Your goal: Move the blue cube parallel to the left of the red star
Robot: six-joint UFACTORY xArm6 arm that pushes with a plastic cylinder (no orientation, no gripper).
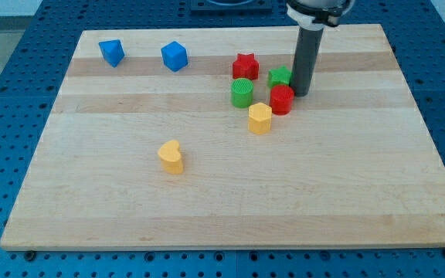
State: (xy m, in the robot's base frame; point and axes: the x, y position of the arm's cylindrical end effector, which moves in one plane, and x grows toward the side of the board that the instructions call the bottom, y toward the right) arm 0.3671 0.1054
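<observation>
Currently my tip (301,93) rests on the wooden board (230,201), bare and pushing nothing, just right of the red cylinder (282,100) and green star (280,76). Blue cube (174,55), intact, sits upright left of the red star (245,66), well apart. Count: two blue blocks including one (111,52) farther left, two red, two green including a cylinder (242,92), two yellow (259,117) (171,156).

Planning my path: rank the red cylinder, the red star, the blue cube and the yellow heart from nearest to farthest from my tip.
From my tip:
1. red cylinder, touching or nearly so, at its left.
2. red star, farther left.
3. blue cube, toward the view's top left.
4. yellow heart, bottom left.
</observation>
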